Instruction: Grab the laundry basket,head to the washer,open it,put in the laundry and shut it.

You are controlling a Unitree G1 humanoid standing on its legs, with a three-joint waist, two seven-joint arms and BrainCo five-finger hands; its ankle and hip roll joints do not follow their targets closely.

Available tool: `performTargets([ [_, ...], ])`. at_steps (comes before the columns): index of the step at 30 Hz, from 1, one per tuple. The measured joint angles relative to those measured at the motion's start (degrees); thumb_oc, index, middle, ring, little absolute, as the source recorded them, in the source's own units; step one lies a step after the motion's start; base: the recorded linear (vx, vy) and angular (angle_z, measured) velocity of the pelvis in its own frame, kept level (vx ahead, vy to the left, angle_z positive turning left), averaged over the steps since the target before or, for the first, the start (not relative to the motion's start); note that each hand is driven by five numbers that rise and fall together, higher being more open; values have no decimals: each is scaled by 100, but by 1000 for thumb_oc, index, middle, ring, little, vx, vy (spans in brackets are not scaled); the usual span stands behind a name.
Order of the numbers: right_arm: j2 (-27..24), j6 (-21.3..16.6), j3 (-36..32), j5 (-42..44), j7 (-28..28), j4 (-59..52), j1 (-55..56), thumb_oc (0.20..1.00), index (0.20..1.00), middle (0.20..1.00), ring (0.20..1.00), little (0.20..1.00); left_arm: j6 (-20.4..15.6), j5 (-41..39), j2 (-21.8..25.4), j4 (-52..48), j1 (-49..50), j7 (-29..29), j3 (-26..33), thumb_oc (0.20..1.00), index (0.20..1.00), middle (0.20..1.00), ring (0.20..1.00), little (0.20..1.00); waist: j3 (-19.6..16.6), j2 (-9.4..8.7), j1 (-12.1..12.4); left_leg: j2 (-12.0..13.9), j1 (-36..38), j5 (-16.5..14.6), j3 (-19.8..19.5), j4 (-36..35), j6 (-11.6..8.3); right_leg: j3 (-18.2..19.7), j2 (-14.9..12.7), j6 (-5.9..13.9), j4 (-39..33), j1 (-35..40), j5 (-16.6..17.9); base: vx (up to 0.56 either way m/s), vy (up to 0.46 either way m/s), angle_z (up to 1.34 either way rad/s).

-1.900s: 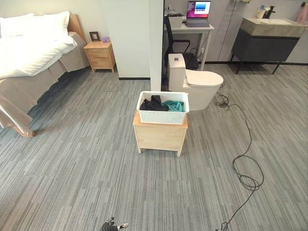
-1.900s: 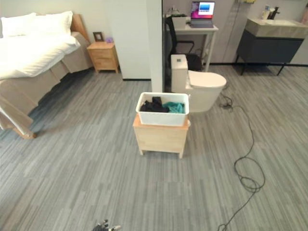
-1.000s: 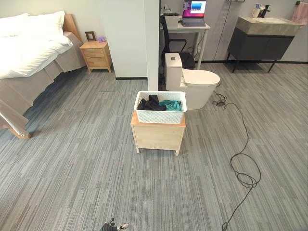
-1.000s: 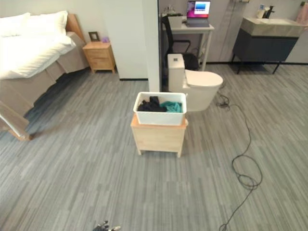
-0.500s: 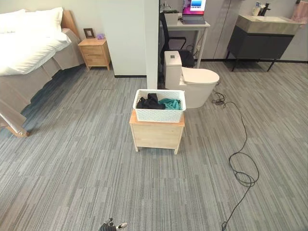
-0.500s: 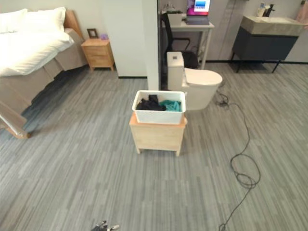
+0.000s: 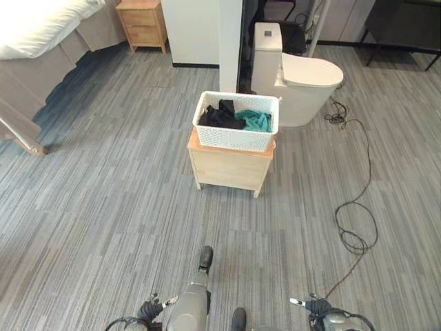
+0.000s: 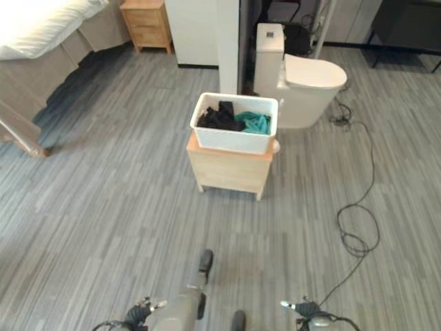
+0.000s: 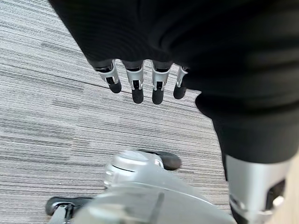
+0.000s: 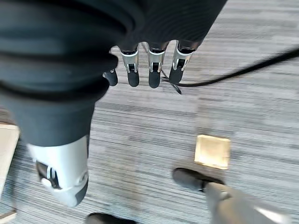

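Ahead on a wooden cabinet (image 7: 229, 167), the white laundry basket (image 7: 238, 129) waits ungrabbed; left hand (image 9: 140, 84) and right hand (image 10: 149, 70) hang relaxed, empty.

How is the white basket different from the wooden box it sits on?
The laundry basket is white with small holes in its walls; the wooden cabinet is pale wood with plain, solid sides. The laundry basket is open on top and holds black and teal clothes; the wooden cabinet has a closed flat top and short legs on the floor. The laundry basket sits on top, the wooden cabinet below. Both are boxy and about as wide as each other.
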Motion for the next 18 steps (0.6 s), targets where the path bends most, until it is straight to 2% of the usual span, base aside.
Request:
performTargets([
  [1,18,-20,-2,-1,7,36,56,1000,1000,1000,1000,1000,-12,-4,21,38,95,7,3,1000,1000,1000,1000,1000,-171,-17,7,-29,5,6,-16,197,11,2,-34,-5,18,42,-114,408,267,-25],
  [2,67,-68,1,-7,13,135,214,1000,1000,1000,1000,1000,-10,10,55,183,107,-5,37,1000,1000,1000,1000,1000,-326,-157,7,-250,119,-103,-7,606,178,-18,-208,82,117,122,-313,295,225,-27],
  [3,122,-59,15,-22,24,260,467,1000,1000,1000,1000,1000,-28,22,76,210,309,2,97,1000,1000,1000,1000,1000,-597,-332,-2,-402,498,-53,168,358,367,-172,-433,358,877,31,-833,405,339,-15],
  [4,151,-64,5,-26,31,229,506,1000,1000,1000,1000,1000,-23,25,80,196,319,6,108,1000,1000,1000,1000,1000,-630,-431,-45,-548,719,-39,170,245,478,-250,-608,534,1422,-158,-913,408,404,-3],
  [5,159,-52,4,-27,52,229,546,1000,1000,1000,1000,1000,-15,44,67,188,201,-12,72,1000,1000,1000,1000,1000,-600,-404,-120,-551,787,-83,151,324,558,-306,-581,656,2055,-372,-819,372,401,32],
  [6,235,-39,2,-28,68,229,569,1000,1000,1000,1000,1000,-20,73,85,201,24,-18,62,1000,1000,1000,1000,1000,-522,-362,-180,-612,747,-364,213,920,910,-276,-620,741,3673,-988,-372,350,381,23],
  [7,258,-36,21,-29,87,167,640,1000,1000,1000,1000,1000,-63,72,109,158,28,-12,-56,1000,1000,1000,1000,1000,-527,-286,-182,-532,965,-418,118,837,909,-406,-757,761,4804,-1495,-450,188,206,9],
  [8,235,-46,28,-33,126,128,759,1000,1000,1000,1000,1000,-88,80,97,169,-18,-19,-114,1000,1000,1000,1000,1000,-609,-223,-220,-549,1230,-684,-113,630,1190,-574,-920,745,5295,-1811,-456,213,149,-26],
  [9,227,-68,29,-29,127,59,698,1000,1000,1000,1000,1000,-93,81,115,190,-55,-20,-158,1000,1000,1000,1000,1000,-601,-270,-185,-692,1440,-815,-100,442,1032,-757,-1391,771,5761,-2352,-455,234,71,-1],
  [10,207,-79,11,-14,127,21,651,1000,1000,1000,1000,1000,-93,80,118,227,-132,-15,-123,1000,1000,1000,1000,1000,-587,-309,-337,-770,1516,-886,-171,489,939,-684,-1530,782,5598,-2551,-446,353,90,30],
  [11,146,-57,11,-37,146,-11,673,1000,1000,1000,1000,1000,-90,80,112,169,-241,-9,-165,1000,1000,1000,1000,1000,-539,-194,-437,-810,1751,-968,-331,374,1049,-883,-1653,728,5103,-2704,-489,446,21,47],
  [12,100,-41,11,-46,149,-12,665,1000,1000,1000,1000,1000,-98,80,87,149,-263,-6,-159,1000,1000,1000,1000,1000,-502,-141,-430,-753,1927,-983,-357,240,1073,-1127,-1638,712,4616,-2682,-495,342,-3,16],
  [14,37,-58,10,-62,164,-96,505,1000,1000,1000,1000,1000,-85,80,58,182,-316,-4,-89,1000,1000,1000,1000,1000,-321,119,-455,-581,2321,-1033,-303,48,1078,-1572,-1433,745,2895,-2667,-290,355,-50,-13],
  [15,62,-60,7,-46,168,-114,494,1000,1000,1000,1000,1000,-87,80,74,177,-310,-4,-103,1000,1000,1000,1000,1000,-259,113,-527,-586,2492,-1123,-305,50,925,-1562,-1336,713,2423,-2829,17,484,-88,3],
  [16,69,-35,14,-64,175,-135,485,1000,1000,1000,1000,1000,-97,80,77,170,-288,0,-86,1000,1000,1000,1000,1000,-267,109,-591,-558,2699,-1352,-364,-18,752,-1349,-1119,961,1837,-2926,241,383,-77,12],
  [17,88,-11,13,-80,175,-145,472,1000,1000,1000,1000,1000,-97,80,95,173,-272,-1,-82,1000,1000,1000,1000,1000,-267,56,-592,-574,2801,-1404,-359,-88,747,-1210,-1031,1017,1549,-2927,394,200,-45,14],
  [18,121,16,7,-93,172,-146,452,1000,1000,1000,1000,1000,-96,79,107,168,-294,2,-86,1000,1000,1000,1000,1000,-268,-39,-603,-613,2932,-1414,-338,-145,738,-1162,-1017,976,1399,-2987,529,191,-57,28],
])
